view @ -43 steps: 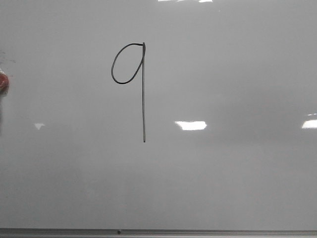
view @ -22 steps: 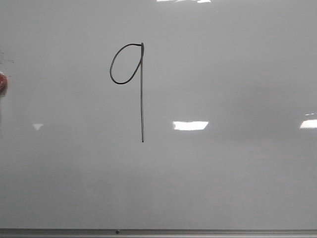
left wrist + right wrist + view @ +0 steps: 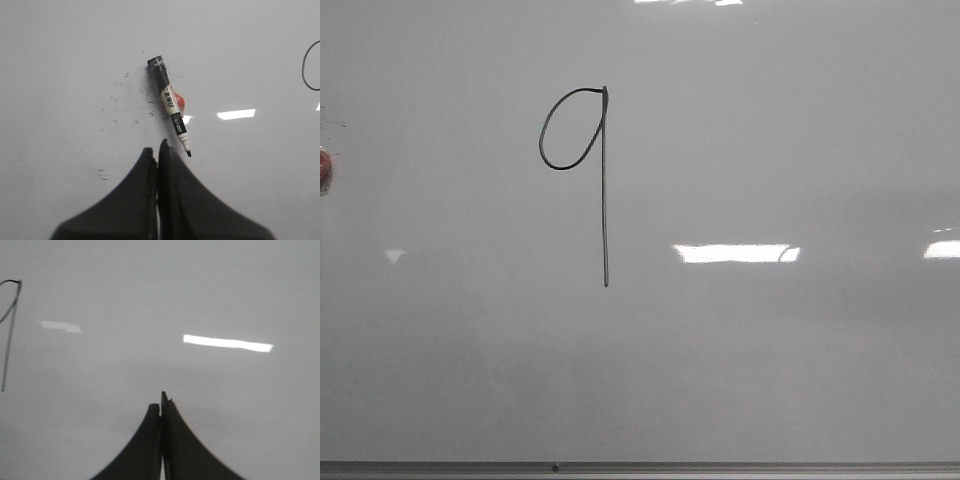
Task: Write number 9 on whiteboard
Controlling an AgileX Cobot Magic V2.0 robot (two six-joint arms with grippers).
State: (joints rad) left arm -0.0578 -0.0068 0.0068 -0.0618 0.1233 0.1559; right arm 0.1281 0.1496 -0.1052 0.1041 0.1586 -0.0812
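Since the earlier front frames the whole picture has slid slightly leftward: the 9 sits a touch further left, the red object at the left edge shows less, and the central light reflection has lengthened. Nothing else differs.

Whiteboard (image 3: 800, 380): fills the front view, glossy pale grey, thin metal edge strip (image 3: 720, 467) along the bottom. Scattered small dark flecks show near the marker in the left wrist view.

Number 9 (image 3: 604, 190): upper left of centre on the board, closed oval loop joined at the top to a long straight stem. It reads as complete; the task appears done.

Marker (image 3: 170, 106): lies flat on the board, uncapped, black tip pointing toward the left gripper, a red blob (image 3: 180, 102) touching its barrel. Part of the loop shows at the far edge of that view, well apart from the marker.

Left gripper (image 3: 158, 150): fingers pressed together, holding nothing, tips just beside the marker tip but apart from it.

Right gripper (image 3: 161, 400): likewise closed and empty, over bare board, the stem of the 9 well off to one side.

Risks, as judged: the exposed tip could leave a stray mark if the left gripper nudges the marker; the round barrel could roll; any sweep across the fresh line could smear the 9.
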